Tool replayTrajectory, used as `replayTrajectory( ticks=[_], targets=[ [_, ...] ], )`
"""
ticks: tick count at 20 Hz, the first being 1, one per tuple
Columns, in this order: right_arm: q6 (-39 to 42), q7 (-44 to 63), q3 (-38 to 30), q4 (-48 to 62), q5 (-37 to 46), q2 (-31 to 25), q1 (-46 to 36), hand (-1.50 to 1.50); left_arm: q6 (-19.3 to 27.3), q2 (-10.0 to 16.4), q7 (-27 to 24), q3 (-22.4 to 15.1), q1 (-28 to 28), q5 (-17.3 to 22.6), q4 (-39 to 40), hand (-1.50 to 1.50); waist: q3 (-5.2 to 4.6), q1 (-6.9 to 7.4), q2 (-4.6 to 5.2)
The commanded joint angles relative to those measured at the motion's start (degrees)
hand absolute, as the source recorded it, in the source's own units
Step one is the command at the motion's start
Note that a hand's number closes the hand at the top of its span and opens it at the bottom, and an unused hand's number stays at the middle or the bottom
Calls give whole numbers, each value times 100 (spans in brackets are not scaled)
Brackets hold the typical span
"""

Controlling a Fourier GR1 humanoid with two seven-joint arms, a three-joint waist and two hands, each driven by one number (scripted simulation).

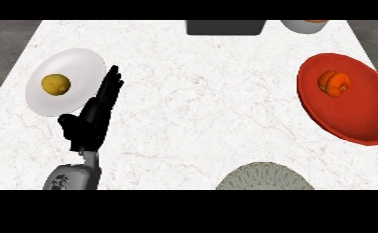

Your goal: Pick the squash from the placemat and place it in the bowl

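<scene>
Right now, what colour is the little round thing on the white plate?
Yellow. The round thing shows best in the head view, on the white plate.

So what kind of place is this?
Probably a kitchen counter: a marble top, a white plate holding a yellow fruit, and a red dish holding an orange squash.

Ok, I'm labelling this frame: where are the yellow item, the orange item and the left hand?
yellow item [55, 84]: head view, its middle, on the white plate [83, 61].
orange item [334, 83]: head view, its middle, in the red dish [356, 119].
left hand [93, 118]: head view, its palm.
</scene>
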Motion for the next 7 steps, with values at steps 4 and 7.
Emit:
replayTrajectory(
  ticks=[4,7],
  targets=[
    [657,-674,111,286,-29,-283,377,-150,189,-205,-161,-58,-300,-170,310,0,1,-9,7],
    [604,-834,181,254,-44,-183,545,-150,-35,-62,103,-130,175,-45,-309,0,2,22,-2]
  ],
)
